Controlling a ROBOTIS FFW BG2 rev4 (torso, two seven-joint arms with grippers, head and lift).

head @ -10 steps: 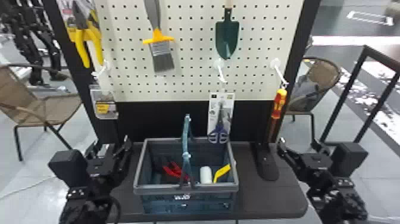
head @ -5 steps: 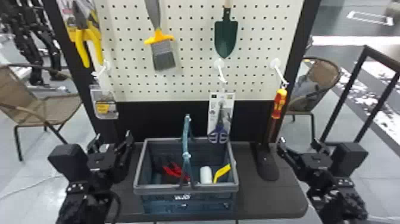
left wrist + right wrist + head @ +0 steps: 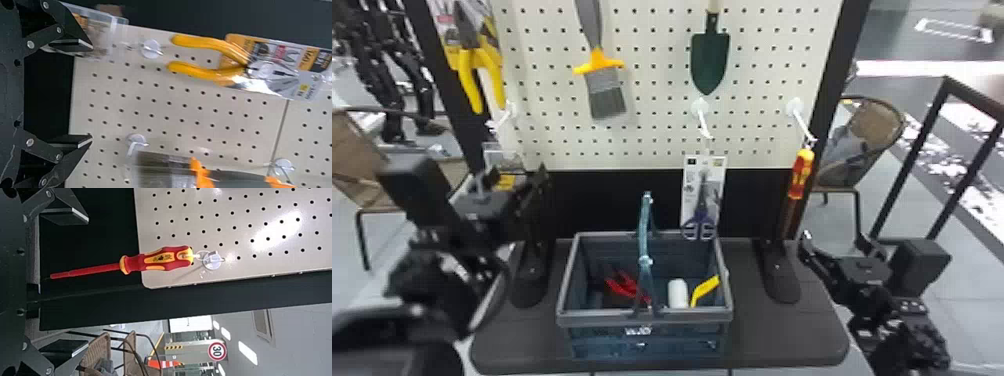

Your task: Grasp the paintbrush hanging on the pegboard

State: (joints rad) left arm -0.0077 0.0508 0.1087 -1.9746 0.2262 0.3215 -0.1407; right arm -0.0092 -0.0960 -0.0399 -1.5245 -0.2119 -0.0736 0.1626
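The paintbrush [image 3: 602, 82], with a grey handle, yellow collar and grey bristles, hangs bristles down on the white pegboard [image 3: 657, 130] at upper centre. My left gripper [image 3: 514, 184] is raised at the left, below and left of the brush, open and holding nothing. In the left wrist view its fingers [image 3: 85, 93] stand wide apart facing the pegboard, with the paintbrush [image 3: 172, 172] off to one side by a white hook. My right gripper [image 3: 813, 251] rests low at the table's right end, open [image 3: 80, 280] and empty.
Yellow pliers [image 3: 474, 70], a green trowel [image 3: 709, 52], packaged scissors [image 3: 701, 200] and a red-yellow screwdriver [image 3: 799, 175] also hang on the board. A grey basket [image 3: 644, 315] of tools stands mid-table. The board's black feet [image 3: 779, 275] flank it.
My left arm has risen from table height toward the pegboard. The right arm and the paintbrush have stayed where they were.
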